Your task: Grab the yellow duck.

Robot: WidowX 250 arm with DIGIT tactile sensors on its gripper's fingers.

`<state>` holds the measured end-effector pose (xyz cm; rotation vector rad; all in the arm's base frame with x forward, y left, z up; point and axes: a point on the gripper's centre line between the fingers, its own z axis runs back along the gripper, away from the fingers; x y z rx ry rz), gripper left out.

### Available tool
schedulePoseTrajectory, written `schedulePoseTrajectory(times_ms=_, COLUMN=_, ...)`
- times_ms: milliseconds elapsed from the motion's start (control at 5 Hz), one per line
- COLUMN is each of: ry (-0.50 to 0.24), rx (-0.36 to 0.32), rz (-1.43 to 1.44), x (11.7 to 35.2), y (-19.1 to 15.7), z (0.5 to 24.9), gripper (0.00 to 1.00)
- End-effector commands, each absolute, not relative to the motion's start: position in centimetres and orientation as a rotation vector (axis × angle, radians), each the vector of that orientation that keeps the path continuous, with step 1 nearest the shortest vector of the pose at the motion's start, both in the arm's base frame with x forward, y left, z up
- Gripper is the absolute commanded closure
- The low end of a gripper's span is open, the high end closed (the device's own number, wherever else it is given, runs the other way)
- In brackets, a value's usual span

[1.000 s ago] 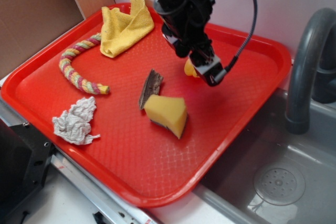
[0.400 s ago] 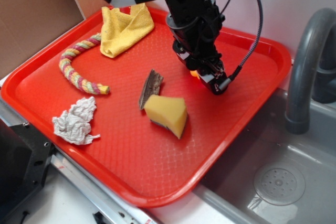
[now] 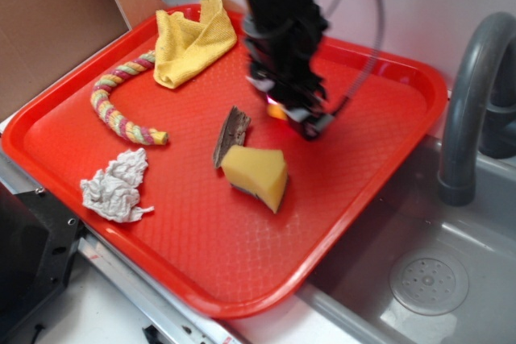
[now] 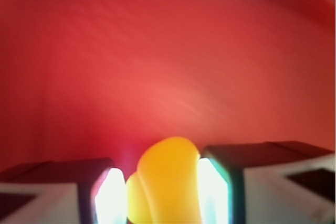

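Yellow duck (image 4: 167, 182) sits clamped between the two pads (image 4: 212, 192) of the claw (image 4: 163, 192), the wrist view showing its glossy body filling the gap, with both pads pressed against its sides. From the exterior view only a small yellow-orange sliver of the yellow duck (image 3: 276, 111) peeks out beneath the black claw (image 3: 302, 121), which is blurred with motion above the middle of the red tray (image 3: 387, 86); whether the toy touches the tray floor cannot be told. Just below and to the left of the claw in that view lies a yellow wedge-shaped sponge (image 3: 256, 175), and touching the sponge's upper left edge is a dark brown strip of wood or bark (image 3: 231, 134), also near the claw. Farther left, well apart from the claw, a striped pink, green and yellow rope (image 3: 119, 110) curves across the tray, with a crumpled white paper wad (image 3: 117, 185) below it. A yellow woven cloth (image 3: 192, 40) lies bunched in the tray's far left corner, up and left of the claw. Right of the claw, beyond the tray's edge, stand a grey faucet (image 3: 472, 102) and a grey sink basin (image 3: 427, 279) with a round drain.
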<state>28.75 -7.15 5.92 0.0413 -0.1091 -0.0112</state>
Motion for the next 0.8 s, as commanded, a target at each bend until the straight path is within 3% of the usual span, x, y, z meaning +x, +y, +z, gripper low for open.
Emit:
schedulePoseTrajectory(times_ms=0, ry=-0.173, rx=-0.085, rz=0.169, x=25.3, y=-4.5, z=16.9, gripper=1.00)
schedulePoseTrajectory(times_ms=200, ry=-0.221, rx=-0.097, rz=0.217, x=22.2, y=-2.6, z=20.2, gripper=1.00)
schedulePoseTrajectory(times_ms=400, ry=-0.271, rx=-0.064, rz=0.228, x=20.9, y=-2.7, z=20.9, gripper=1.00)
schedulePoseTrajectory(times_ms=600, ry=-0.206, rx=-0.100, rz=0.177, x=21.0, y=-2.6, z=20.1, gripper=1.00)
